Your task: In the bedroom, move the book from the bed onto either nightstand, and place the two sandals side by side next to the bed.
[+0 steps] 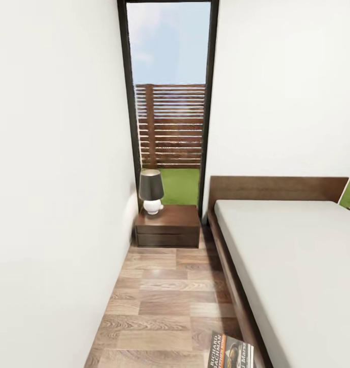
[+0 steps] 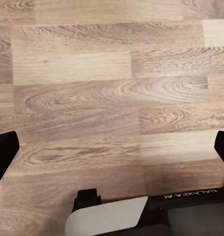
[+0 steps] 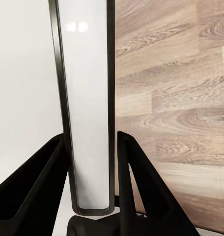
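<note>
In the head view a plain white wall (image 1: 57, 179) takes the whole left side. Next to it runs a narrow strip of wood plank floor (image 1: 159, 301), and at the far end of this strip stands the nightstand (image 1: 168, 226), low and dark brown, with two drawers. On its top, near the left edge, is a small lamp (image 1: 152, 191) with a dark shade and a round white base. Behind the nightstand rises a tall dark-framed window (image 1: 168, 102) that shows sky, a slatted fence and grass. To the right is the bed (image 1: 297, 266), with a pale mattress, a dark brown frame and a flat headboard against the white wall.

The book (image 1: 232, 351) is at the bottom edge of this view, just beside the bed frame, dark cover with white letters and an orange band.

In the left wrist view the left hand (image 2: 112, 147) is wide open over bare floor, with nothing between its fingers (image 2: 4, 155).

In the right wrist view the right hand (image 3: 91, 162) is closed on the book (image 3: 90, 108), seen edge-on between both fingers (image 3: 136, 182).
</note>
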`<state>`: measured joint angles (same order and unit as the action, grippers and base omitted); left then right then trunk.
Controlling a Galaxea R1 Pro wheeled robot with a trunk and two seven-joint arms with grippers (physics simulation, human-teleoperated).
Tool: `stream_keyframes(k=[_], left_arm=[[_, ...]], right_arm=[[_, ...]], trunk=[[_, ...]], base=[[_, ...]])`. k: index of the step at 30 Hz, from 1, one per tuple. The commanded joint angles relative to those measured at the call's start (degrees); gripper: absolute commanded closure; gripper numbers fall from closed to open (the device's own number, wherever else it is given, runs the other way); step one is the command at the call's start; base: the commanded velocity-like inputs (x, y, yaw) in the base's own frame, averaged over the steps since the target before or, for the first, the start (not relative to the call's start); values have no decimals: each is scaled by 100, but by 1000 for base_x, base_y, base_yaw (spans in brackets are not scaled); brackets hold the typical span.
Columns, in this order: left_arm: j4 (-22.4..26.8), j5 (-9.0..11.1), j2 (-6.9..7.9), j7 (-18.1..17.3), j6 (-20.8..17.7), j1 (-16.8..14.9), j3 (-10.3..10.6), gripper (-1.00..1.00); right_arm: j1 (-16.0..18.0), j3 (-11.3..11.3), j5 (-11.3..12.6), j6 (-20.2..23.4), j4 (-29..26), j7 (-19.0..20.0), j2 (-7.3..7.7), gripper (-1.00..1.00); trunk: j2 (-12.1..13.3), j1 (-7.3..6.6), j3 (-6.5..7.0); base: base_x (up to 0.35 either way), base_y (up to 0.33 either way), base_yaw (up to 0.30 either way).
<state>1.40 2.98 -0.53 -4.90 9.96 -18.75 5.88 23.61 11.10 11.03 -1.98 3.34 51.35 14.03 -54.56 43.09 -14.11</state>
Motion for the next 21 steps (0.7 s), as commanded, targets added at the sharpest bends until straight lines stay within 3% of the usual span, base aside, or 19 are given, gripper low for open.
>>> stream_keyframes(k=[1,21], left_arm=[[-8,33,0,-8,23,-6,44,-100],[-8,28,0,-10,24,-6,44,-100]], right_arm=[[12,6,40,-22,24,23,2,100],[12,6,40,-22,22,15,3,100]], trunk=[[-5,4,-7],[-5,4,-7]], base=[[332,0,0],[333,0,0]])
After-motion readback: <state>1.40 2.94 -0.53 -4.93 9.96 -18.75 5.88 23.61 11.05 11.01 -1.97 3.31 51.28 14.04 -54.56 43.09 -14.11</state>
